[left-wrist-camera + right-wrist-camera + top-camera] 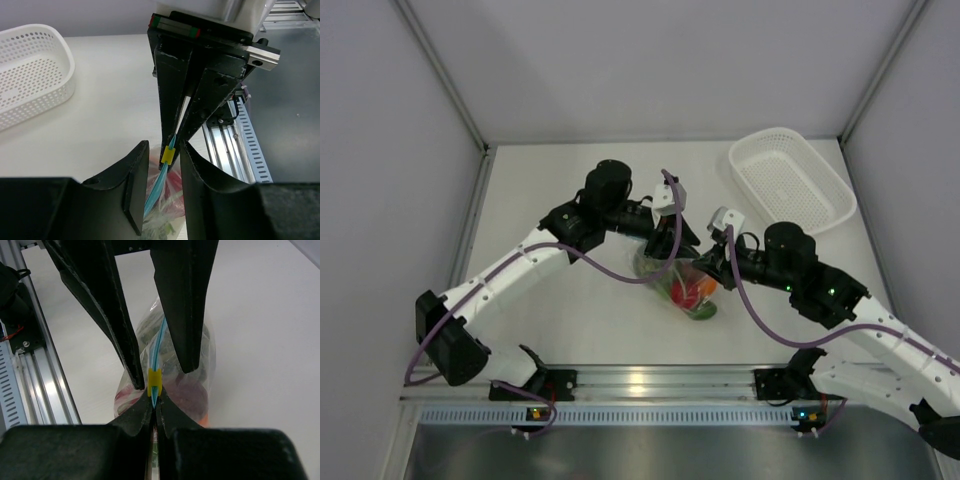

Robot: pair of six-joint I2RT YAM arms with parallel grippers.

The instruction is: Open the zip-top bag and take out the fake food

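The zip-top bag (678,282) stands upright mid-table between both arms, its clear plastic (202,352) showing fake food (686,290) inside: red, orange and green pieces. A light blue zip strip (159,342) runs along the top with a yellow slider (154,380) on it. My right gripper (154,401) is shut on the strip's end right by the slider. Facing it, my left gripper (164,146) straddles the strip (154,197) with its jaws partly apart, one finger (134,192) close beside the strip and a gap on the other side.
A white perforated basket (790,180) sits at the far right of the table, also seen in the left wrist view as the basket (30,75). An aluminium rail (640,381) runs along the near edge. Grey walls enclose the table on three sides.
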